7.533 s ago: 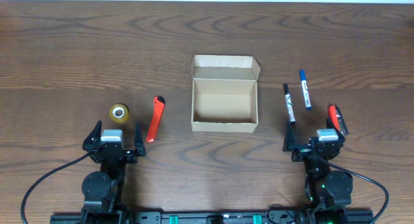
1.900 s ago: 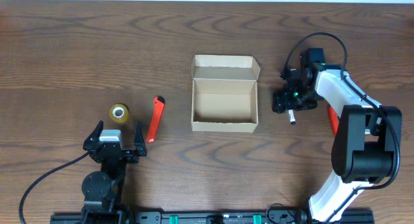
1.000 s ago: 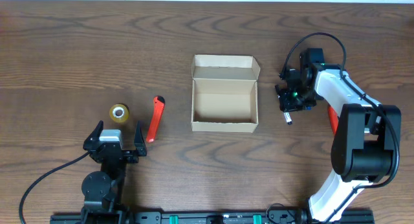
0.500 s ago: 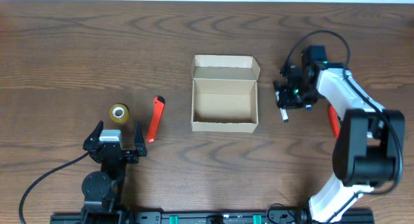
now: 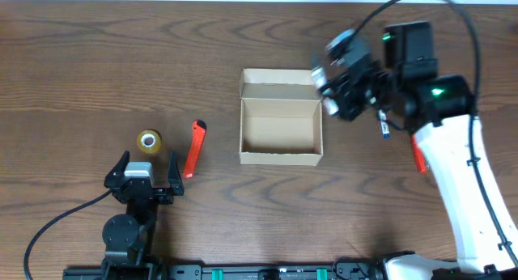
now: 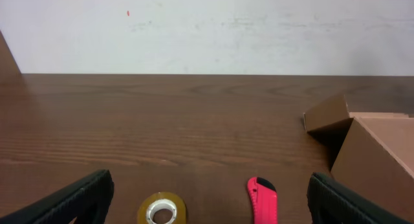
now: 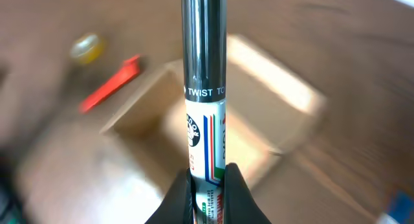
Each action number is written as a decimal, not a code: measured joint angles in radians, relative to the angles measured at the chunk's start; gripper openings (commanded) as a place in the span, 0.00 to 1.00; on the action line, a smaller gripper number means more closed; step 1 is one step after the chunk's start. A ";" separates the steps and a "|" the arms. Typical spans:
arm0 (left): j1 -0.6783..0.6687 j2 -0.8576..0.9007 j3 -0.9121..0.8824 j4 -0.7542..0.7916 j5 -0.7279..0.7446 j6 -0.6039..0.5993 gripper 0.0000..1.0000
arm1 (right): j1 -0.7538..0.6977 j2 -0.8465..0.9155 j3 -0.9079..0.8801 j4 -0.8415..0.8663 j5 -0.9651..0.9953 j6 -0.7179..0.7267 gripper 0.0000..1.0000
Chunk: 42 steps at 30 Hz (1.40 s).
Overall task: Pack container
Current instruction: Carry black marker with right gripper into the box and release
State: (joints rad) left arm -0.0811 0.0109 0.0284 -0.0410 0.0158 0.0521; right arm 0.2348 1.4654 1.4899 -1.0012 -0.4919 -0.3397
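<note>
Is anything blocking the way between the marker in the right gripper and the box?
Nothing visible. The right gripper holds the marker near the right rim of the box, whose lid is folded back.

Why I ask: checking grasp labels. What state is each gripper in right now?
Left gripper: open, holding nothing.
Right gripper: shut on the black marker.

One cardboard box [image 5: 281, 157] on the one bench [image 5: 81, 61]. One roll of tape [image 5: 148, 140]. One red cutter [image 5: 193, 148]. Two markers for certain: one black-and-white marker [image 7: 204, 107] and one blue marker [image 5: 384, 128]. One further red stick [image 5: 418, 154], partly hidden, may be a third marker; its kind cannot be told. Two hands: one left hand [image 5: 146, 165], one right hand [image 7: 210, 185], each with two fingers
</note>
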 measured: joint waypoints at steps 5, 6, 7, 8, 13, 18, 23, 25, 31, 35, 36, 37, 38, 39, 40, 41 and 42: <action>0.000 0.000 0.000 0.000 0.000 0.000 0.95 | 0.115 0.039 0.000 -0.113 -0.088 -0.213 0.01; 0.000 0.000 0.000 0.000 0.000 0.000 0.95 | 0.136 0.048 0.000 -0.122 -0.087 -0.259 0.01; 0.000 0.000 0.000 0.000 0.000 0.000 0.95 | 0.150 0.054 0.000 -0.126 -0.080 -0.292 0.01; 0.000 0.000 0.000 0.000 0.000 0.000 0.95 | 0.168 0.063 0.000 -0.126 -0.058 -0.336 0.01; 0.000 0.000 0.000 0.000 0.000 0.000 0.95 | 0.210 0.095 0.000 -0.105 0.064 -0.506 0.01; 0.000 0.000 0.000 0.000 0.000 0.000 0.95 | 0.209 0.150 0.000 -0.062 0.131 -0.602 0.01; 0.000 0.000 0.000 0.000 0.000 0.000 0.95 | 0.208 0.250 0.000 -0.056 0.159 -0.640 0.01; 0.000 0.000 0.000 0.000 0.000 0.000 0.95 | 0.208 0.291 0.000 -0.056 0.167 -0.651 0.01; 0.000 0.000 0.000 0.000 0.000 0.000 0.95 | 0.208 0.409 0.000 -0.056 0.178 -0.695 0.01; 0.000 0.000 0.000 0.000 0.000 0.000 0.95 | 0.206 0.481 0.000 -0.052 0.183 -0.720 0.01; 0.000 0.000 0.000 0.000 0.000 0.000 0.95 | 0.206 0.494 0.000 -0.053 0.186 -0.723 0.01; 0.000 0.000 0.000 0.000 0.000 0.000 0.95 | 0.206 0.511 0.000 -0.052 0.189 -0.726 0.01; 0.000 0.000 0.000 0.000 0.000 0.000 0.95 | 0.205 0.527 0.000 -0.050 0.193 -0.728 0.01; 0.000 0.000 0.000 0.000 0.000 0.000 0.95 | 0.205 0.542 0.000 -0.048 0.195 -0.732 0.01; 0.000 0.000 0.000 0.000 0.000 0.000 0.95 | 0.205 0.558 0.000 -0.046 0.198 -0.735 0.01; 0.000 0.000 0.000 0.000 0.000 0.000 0.95 | 0.205 0.567 0.000 -0.045 0.200 -0.737 0.01; 0.000 0.000 0.000 0.000 0.000 0.000 0.95 | 0.205 0.576 0.000 -0.044 0.201 -0.739 0.01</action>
State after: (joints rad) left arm -0.0811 0.0109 0.0284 -0.0410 0.0162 0.0521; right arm 0.4397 2.0415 1.4895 -1.0454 -0.2905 -1.0786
